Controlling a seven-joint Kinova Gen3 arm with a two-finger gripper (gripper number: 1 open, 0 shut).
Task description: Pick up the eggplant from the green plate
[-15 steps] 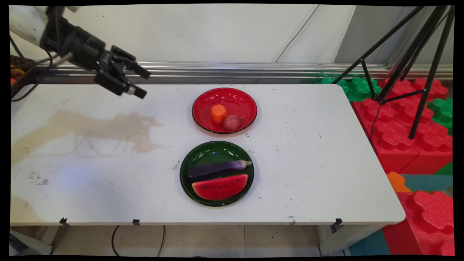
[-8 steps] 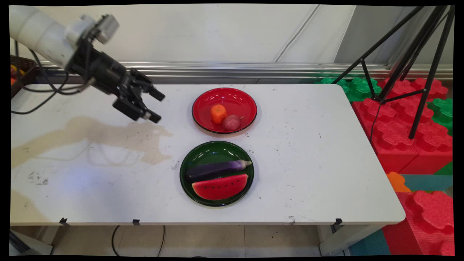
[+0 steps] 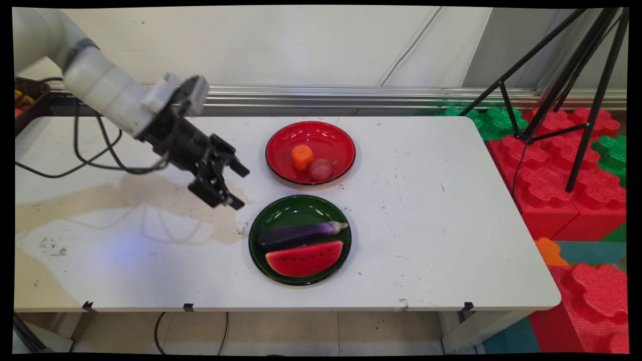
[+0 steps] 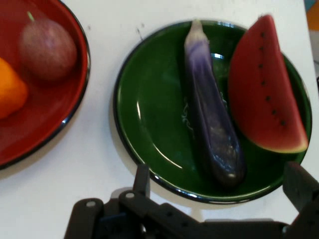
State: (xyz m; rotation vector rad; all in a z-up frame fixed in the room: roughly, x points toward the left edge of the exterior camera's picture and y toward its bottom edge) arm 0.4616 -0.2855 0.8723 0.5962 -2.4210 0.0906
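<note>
The gripper (image 3: pixel 239 189) is black, on a white arm (image 3: pixel 95 80). The table (image 3: pixel 426 225) is white with small dark marks. One plate (image 3: pixel 281 210) is dark green with a black rim; on it lie a purple eggplant (image 3: pixel 301 234) (paler, greyish at its stem end) and a red watermelon slice (image 3: pixel 304 258) with black seeds and a thin green-white rind. The other plate (image 3: pixel 326 135) is glossy red; it carries an orange fruit (image 3: pixel 302 157) and a dull reddish-brown fruit (image 3: pixel 320 170).
</note>
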